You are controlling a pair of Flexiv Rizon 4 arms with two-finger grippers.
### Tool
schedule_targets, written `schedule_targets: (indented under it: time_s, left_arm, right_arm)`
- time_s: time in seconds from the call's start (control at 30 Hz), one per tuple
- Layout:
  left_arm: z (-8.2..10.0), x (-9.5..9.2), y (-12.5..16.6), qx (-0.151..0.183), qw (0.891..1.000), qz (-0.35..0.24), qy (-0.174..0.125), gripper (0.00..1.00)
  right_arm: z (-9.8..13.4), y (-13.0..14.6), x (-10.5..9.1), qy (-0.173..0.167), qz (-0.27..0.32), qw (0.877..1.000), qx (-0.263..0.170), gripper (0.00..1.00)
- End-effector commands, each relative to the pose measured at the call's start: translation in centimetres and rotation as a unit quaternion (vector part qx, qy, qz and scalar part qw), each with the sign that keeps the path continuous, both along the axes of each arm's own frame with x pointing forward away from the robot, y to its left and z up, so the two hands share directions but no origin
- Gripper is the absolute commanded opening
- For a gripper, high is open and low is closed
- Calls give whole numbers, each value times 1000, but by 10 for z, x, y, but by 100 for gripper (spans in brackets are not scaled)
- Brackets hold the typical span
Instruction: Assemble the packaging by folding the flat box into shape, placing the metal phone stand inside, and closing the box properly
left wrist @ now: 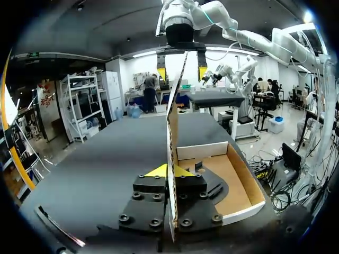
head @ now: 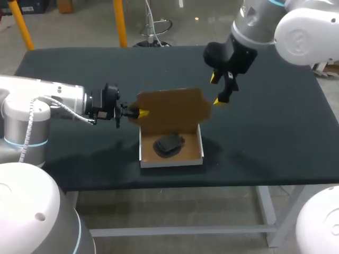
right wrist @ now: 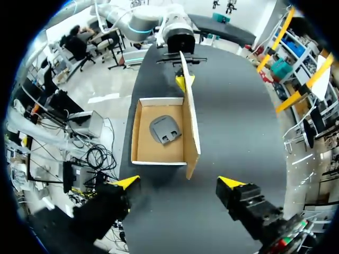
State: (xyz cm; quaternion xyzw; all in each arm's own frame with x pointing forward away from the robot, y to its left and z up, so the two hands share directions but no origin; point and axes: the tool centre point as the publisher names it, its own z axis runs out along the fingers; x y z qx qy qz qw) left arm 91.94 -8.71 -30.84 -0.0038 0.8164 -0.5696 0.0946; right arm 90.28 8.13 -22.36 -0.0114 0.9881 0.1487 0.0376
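Lid held upright, phone stand lying in the open box.
The left gripper (head: 139, 112) is pinched closed on the left edge of the brown lid (head: 172, 108), which stands upright along the far wall of the box (head: 172, 161). The dark phone stand (head: 168, 144) lies flat inside. The right gripper (head: 219, 90) hangs above the lid's right end, fingers spread wide (nothing between them), apart from the card. The box sits near the front edge of the table (head: 275, 137), and dark tabletop stretches to both sides and beyond the lid.
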Motion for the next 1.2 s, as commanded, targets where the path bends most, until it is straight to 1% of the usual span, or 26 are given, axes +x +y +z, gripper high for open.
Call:
schedule_targets:
  time_s: [0.03,0.23,0.33,0.57,0.7,0.73,0.77,0.83,0.87,1.0,1.2]
  left_arm:
    - [1,-5,0,1,1000,7,-4,0]
    - [2,-5,0,4,1000,5,-6,0]
    - [2,-5,0,4,1000,5,-6,0]
    - [2,-5,0,4,1000,5,-6,0]
    - [2,-5,0,4,1000,5,-6,0]
    - [2,-5,0,4,1000,5,-6,0]
    - [2,-5,0,4,1000,5,-6,0]
    - [2,-5,0,4,1000,5,-6,0]
    - [2,-5,0,4,1000,5,-6,0]
    - [2,-5,0,4,1000,5,-6,0]
    - [2,-5,0,4,1000,5,-6,0]
  right_arm:
    - [5,1,0,0,2,1000,-2,100]
    - [13,5,3,-11,3,1000,0,100]
    - [20,10,8,-19,4,1000,-3,100]
    - [39,24,30,-16,-2,1000,-16,100]
    - [51,39,40,-20,7,999,-27,100]
    - [54,41,43,-20,8,999,-30,89]
    - [57,46,47,-22,11,999,-34,64]
    - [61,53,53,-21,16,999,-41,51]
    - [62,59,55,-21,19,999,-44,49]
    - [63,76,67,-21,27,998,-61,49]
    - [51,102,80,-11,48,996,-78,51]
